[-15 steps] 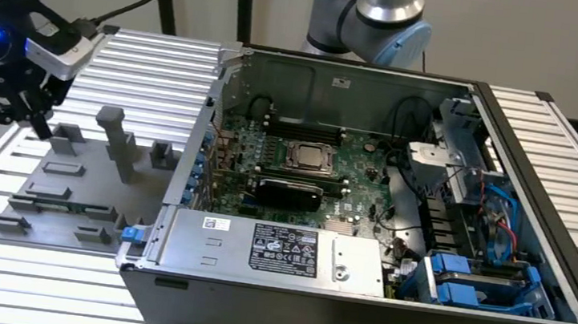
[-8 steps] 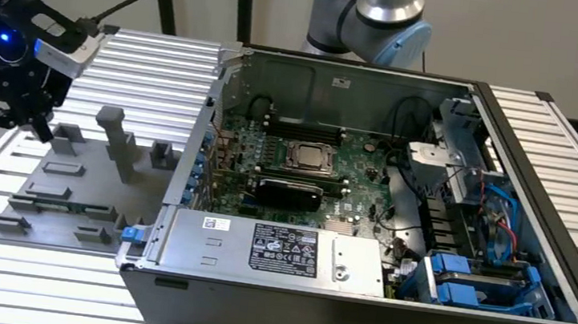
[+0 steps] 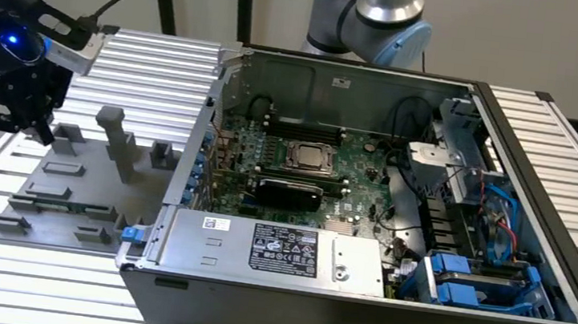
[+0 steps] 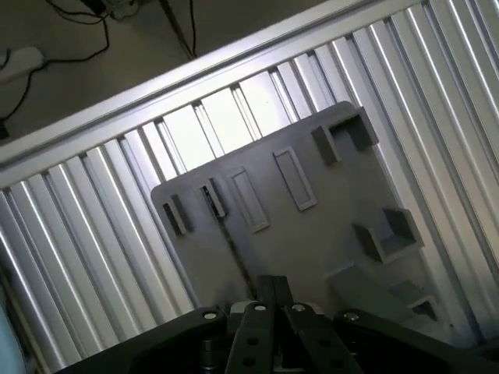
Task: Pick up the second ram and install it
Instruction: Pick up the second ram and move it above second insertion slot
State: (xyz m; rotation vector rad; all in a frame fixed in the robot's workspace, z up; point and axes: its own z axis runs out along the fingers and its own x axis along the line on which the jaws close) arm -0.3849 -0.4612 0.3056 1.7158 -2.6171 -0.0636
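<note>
The second ram (image 3: 71, 206) is a thin green stick standing on edge in a slot of the grey fixture plate (image 3: 61, 178), at the exterior view's left. In the wrist view the second ram (image 4: 230, 241) shows edge-on as a narrow dark line across the fixture plate (image 4: 312, 234). My gripper (image 3: 43, 134) hangs above the plate's far left corner, well clear of the stick and holding nothing. In the wrist view my gripper (image 4: 273, 290) has its fingers together, just past one end of the stick.
The open computer case (image 3: 361, 299) stands to the exterior view's right of the plate. Inside are the green motherboard (image 3: 357, 181), CPU socket (image 3: 309, 158) and power supply (image 3: 269, 249). A grey post (image 3: 114, 140) and small blocks rise from the plate. Everything sits on a ribbed aluminium table (image 3: 149, 59).
</note>
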